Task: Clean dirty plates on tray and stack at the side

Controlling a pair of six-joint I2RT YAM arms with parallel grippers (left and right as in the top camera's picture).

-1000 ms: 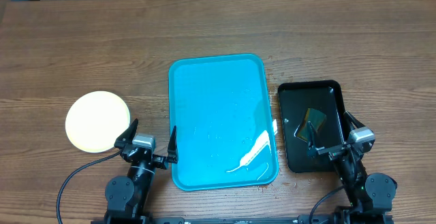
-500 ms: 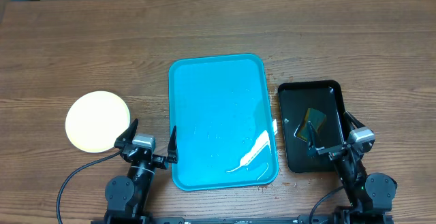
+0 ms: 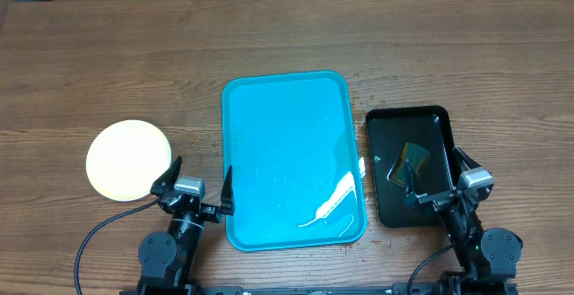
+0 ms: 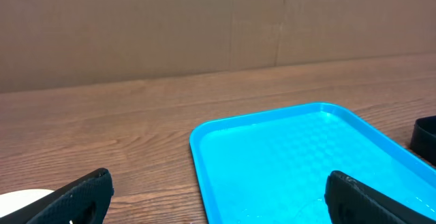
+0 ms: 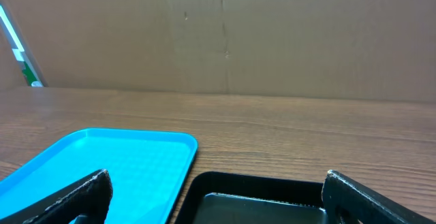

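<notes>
No change since earlier: left end effector (image 3: 197,180), right end effector (image 3: 437,183) both released; glossy round-cornered tray (image 3: 291,151), round plate (image 3: 128,158).

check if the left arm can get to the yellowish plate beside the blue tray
Probably yes: the plate sits just left of the open left gripper, with nothing between them or on top of it.

No readable text, label, brand, number or sign shows in any of the three views, whether on the tray (image 3: 287,116), the plates (image 3: 128,159), the black tray (image 3: 381,151) or the cardboard wall (image 5: 272,33).
</notes>
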